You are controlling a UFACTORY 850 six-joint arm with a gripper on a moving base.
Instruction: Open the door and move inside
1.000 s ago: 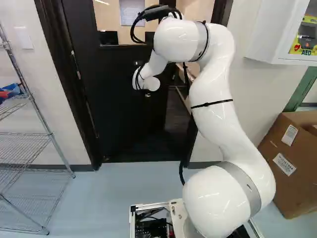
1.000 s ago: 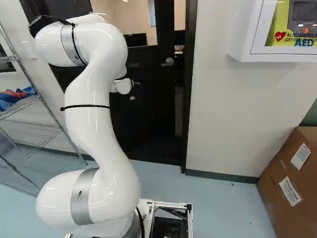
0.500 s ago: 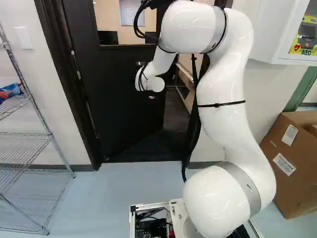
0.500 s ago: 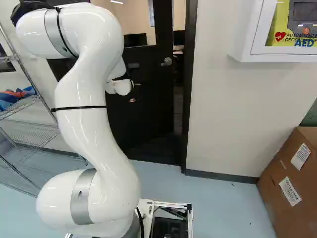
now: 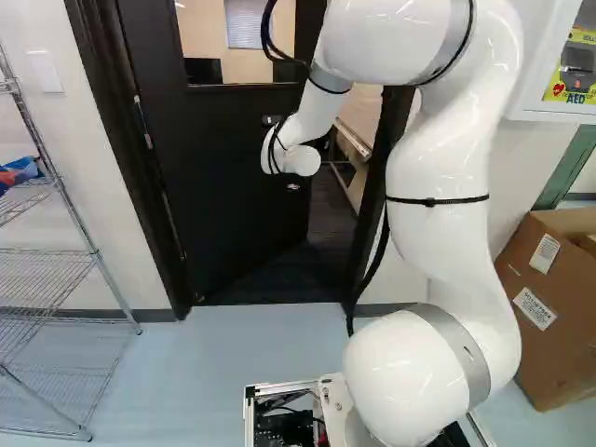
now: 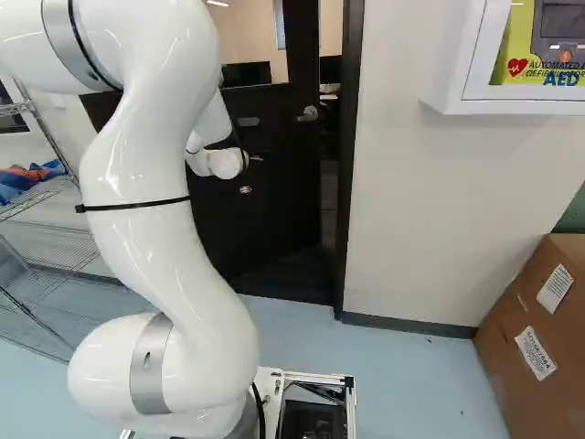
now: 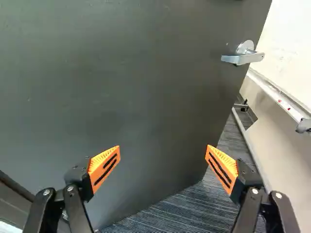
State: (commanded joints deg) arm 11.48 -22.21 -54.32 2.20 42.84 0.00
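Note:
Across the doorway, the gripper (image 6: 256, 158) shows only in small part past the white wrist in the right base view. In the wrist view the gripper (image 7: 163, 149) stands open, its orange pads wide apart with nothing held between them. The dark door (image 7: 121, 77) fills much of that view ahead of the fingers. Its silver lever handle (image 7: 244, 54) lies farther ahead, near the free edge. The door (image 5: 233, 205) stands ajar, swung into the room beyond, with a gap on its handle side. Whether any finger touches the door I cannot tell.
The black door frame (image 6: 349, 183) bounds the opening. Through it are dark carpet (image 7: 194, 213) and a pale panel with a rail (image 7: 279, 99). A wire shelf (image 5: 56, 279) stands left, a cardboard box (image 6: 544, 338) right, below a white wall cabinet (image 6: 443, 69).
The arm's upper part has come back toward the cameras, and its wrist has drawn back slightly. The door swung slightly farther inward early on. The base has not moved.

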